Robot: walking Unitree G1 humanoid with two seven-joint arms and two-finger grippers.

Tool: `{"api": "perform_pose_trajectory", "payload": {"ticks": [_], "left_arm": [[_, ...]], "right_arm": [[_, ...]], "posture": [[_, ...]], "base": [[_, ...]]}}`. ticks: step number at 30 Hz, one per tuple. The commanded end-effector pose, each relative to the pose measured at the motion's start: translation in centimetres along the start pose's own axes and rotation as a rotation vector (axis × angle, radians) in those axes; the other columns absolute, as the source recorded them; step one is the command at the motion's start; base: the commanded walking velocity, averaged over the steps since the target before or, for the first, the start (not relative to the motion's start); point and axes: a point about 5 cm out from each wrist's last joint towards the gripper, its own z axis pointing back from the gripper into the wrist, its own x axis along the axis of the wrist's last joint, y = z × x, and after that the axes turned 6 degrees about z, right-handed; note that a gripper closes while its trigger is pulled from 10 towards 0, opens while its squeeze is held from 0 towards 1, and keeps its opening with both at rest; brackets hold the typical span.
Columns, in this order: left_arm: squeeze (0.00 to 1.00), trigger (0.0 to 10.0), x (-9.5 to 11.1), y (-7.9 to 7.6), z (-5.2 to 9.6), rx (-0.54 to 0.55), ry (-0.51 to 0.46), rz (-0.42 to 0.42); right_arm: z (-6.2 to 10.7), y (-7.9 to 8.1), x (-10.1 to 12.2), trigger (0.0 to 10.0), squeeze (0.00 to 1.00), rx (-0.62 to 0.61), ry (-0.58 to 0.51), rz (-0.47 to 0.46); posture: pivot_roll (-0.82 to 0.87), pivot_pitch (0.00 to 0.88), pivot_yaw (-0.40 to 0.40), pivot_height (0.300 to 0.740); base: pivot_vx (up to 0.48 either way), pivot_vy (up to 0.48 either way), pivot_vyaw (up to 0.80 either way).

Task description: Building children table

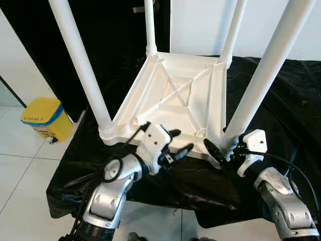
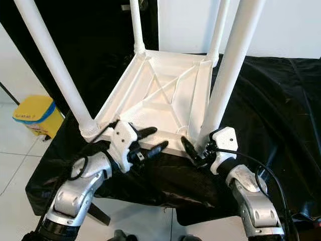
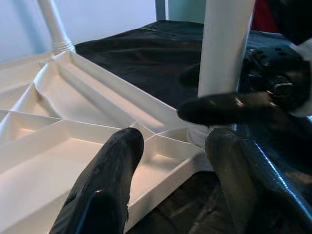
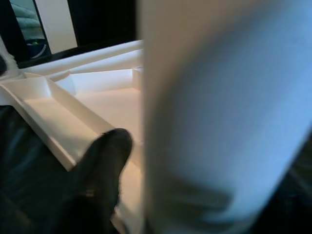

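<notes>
Your upside-down white plastic ribbed tabletop (image 1: 175,95) sits mid-frame on black sheeting (image 1: 281,115), four legs fitted. The right gripper (image 1: 220,153) clasps the near-right white tubular leg (image 1: 256,95); the left gripper (image 1: 176,145) hovers spread over the near edge. Likely tightening; next, twist it firmly.

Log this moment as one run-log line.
stage: table top upside down on black cloth, four legs up | right gripper: at near-right leg base | left gripper: open, at near edge
</notes>
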Motion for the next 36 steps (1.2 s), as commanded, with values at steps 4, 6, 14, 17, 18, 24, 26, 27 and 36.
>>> {"api": "perform_pose_trajectory", "payload": {"ticks": [4,6,14,17,18,24,26,27,36], "left_arm": [[0.00,10.0,-0.7,-0.6,-0.1,-0.047,0.036,0.013],[0.00,10.0,-1.0,-1.1,-0.3,-0.067,0.048,0.010],[0.00,10.0,-1.3,-1.6,-0.5,-0.072,0.058,0.018],[0.00,10.0,-1.3,-1.5,-0.6,-0.063,0.059,0.017],[0.00,10.0,-1.3,-1.4,-0.6,-0.059,0.060,0.015],[0.00,10.0,-1.3,-1.3,-0.9,-0.045,0.056,0.017],[0.00,10.0,-1.4,-1.2,-1.0,-0.039,0.055,0.021],[0.00,10.0,-1.4,-1.2,-1.1,-0.035,0.055,0.022],[0.00,10.0,-1.5,-1.0,-1.7,-0.006,0.052,0.030]], "right_arm": [[0.1,0.0,-0.9,0.0,0.00,0.016,0.027,0.003],[0.0,-0.1,-1.2,0.0,0.00,0.000,0.032,0.001],[-0.4,-0.1,-1.8,10.0,0.00,-0.113,0.068,-0.045],[-0.7,0.2,-1.9,10.0,0.00,-0.191,0.087,-0.061],[-0.9,0.5,-2.1,10.0,0.00,-0.232,0.099,-0.068],[-1.4,1.4,-2.7,10.0,0.00,-0.410,0.159,-0.116],[-1.4,1.4,-3.0,10.0,0.00,-0.469,0.175,-0.121],[-1.5,1.3,-3.1,10.0,0.00,-0.540,0.191,-0.123],[-2.7,1.5,-2.6,10.0,0.00,-0.693,0.181,-0.141]], "posture": [[-0.13,0.037,0.022,0.740],[-0.13,0.037,0.021,0.740],[-0.13,0.039,0.015,0.740],[-0.13,0.039,0.011,0.740],[-0.13,0.040,0.009,0.740],[-0.13,0.040,0.000,0.740],[-0.13,0.040,0.000,0.740],[-0.13,0.042,-0.004,0.740],[-0.13,0.044,-0.009,0.740]], "base": [[0.000,0.000,0.00],[0.000,0.000,0.00],[0.000,0.000,0.00],[0.000,0.000,0.00],[0.000,0.000,0.00],[0.000,0.000,0.00],[0.000,0.000,0.00],[0.000,0.000,0.00],[0.000,0.000,0.00]]}}
